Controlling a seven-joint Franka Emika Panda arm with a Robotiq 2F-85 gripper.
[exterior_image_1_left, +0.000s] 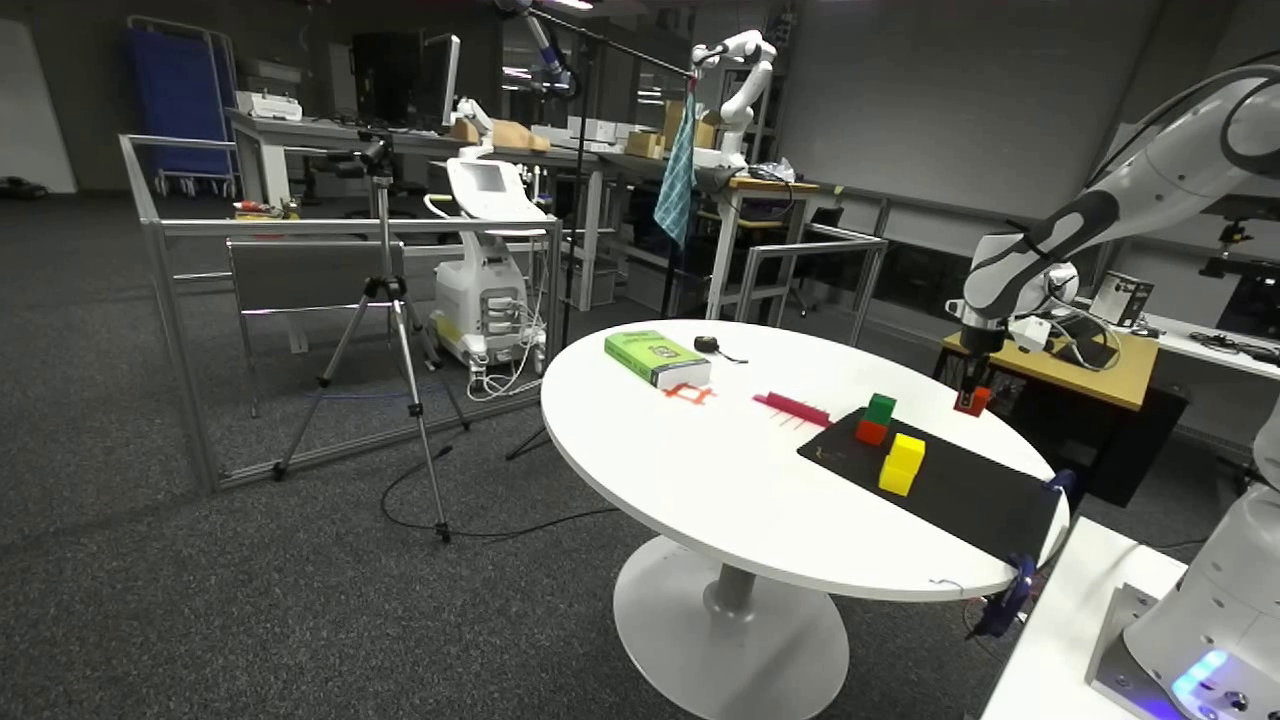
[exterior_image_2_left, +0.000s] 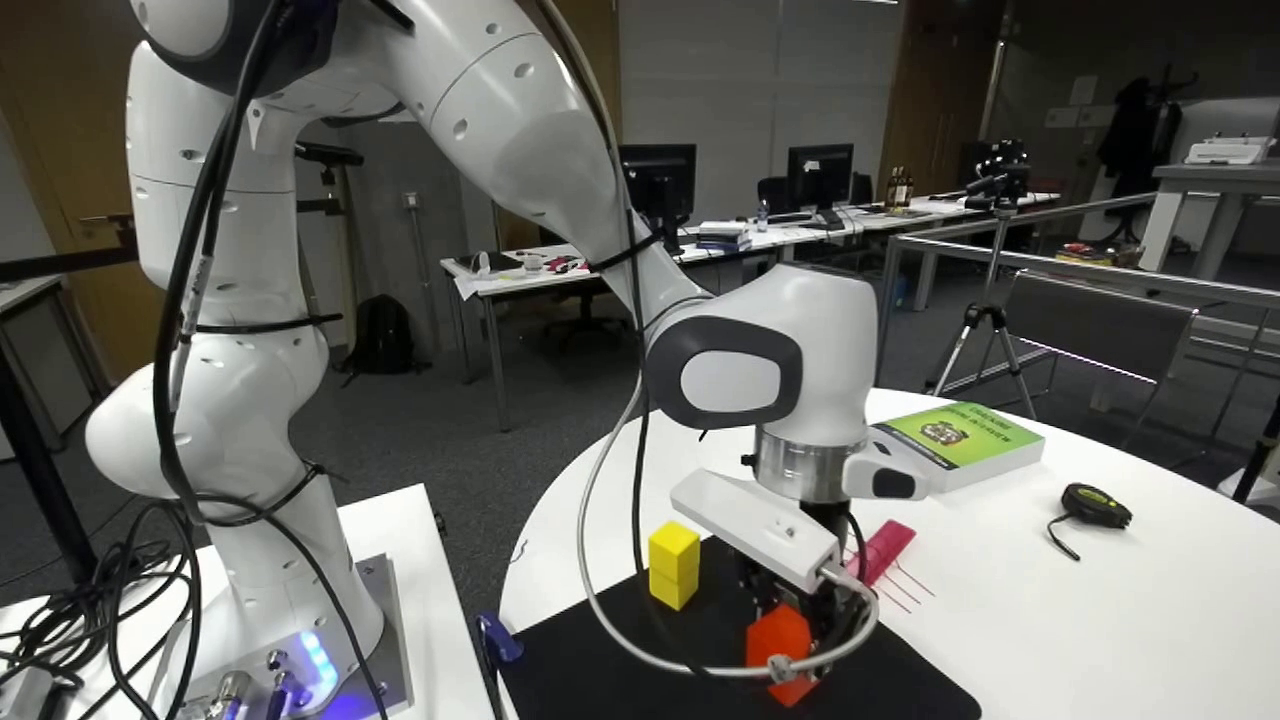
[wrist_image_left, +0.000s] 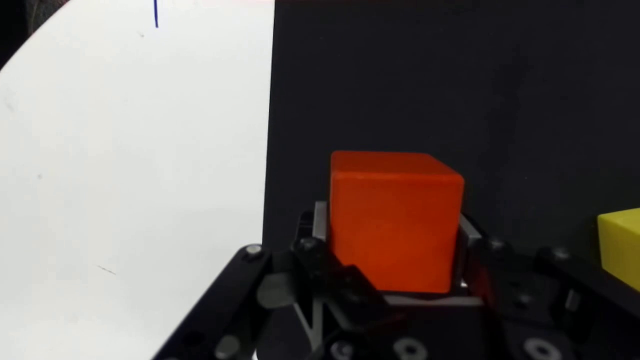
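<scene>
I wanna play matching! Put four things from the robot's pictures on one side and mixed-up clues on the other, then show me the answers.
Things
1. fingers
2. green cube
3. book
4. black mat

Clues
A. under the yellow cubes
B. gripping a red cube
C. closest to the tape measure
D. on top of another red cube

Answers: 1-B, 2-D, 3-C, 4-A

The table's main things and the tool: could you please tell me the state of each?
Red cube: held above the mat
Tool: closed on the red cube
Green cube: atop another red cube
Yellow cubes: stacked, two high
Mat: lying flat
Book: closed, lying flat
Tape measure: at rest
</scene>
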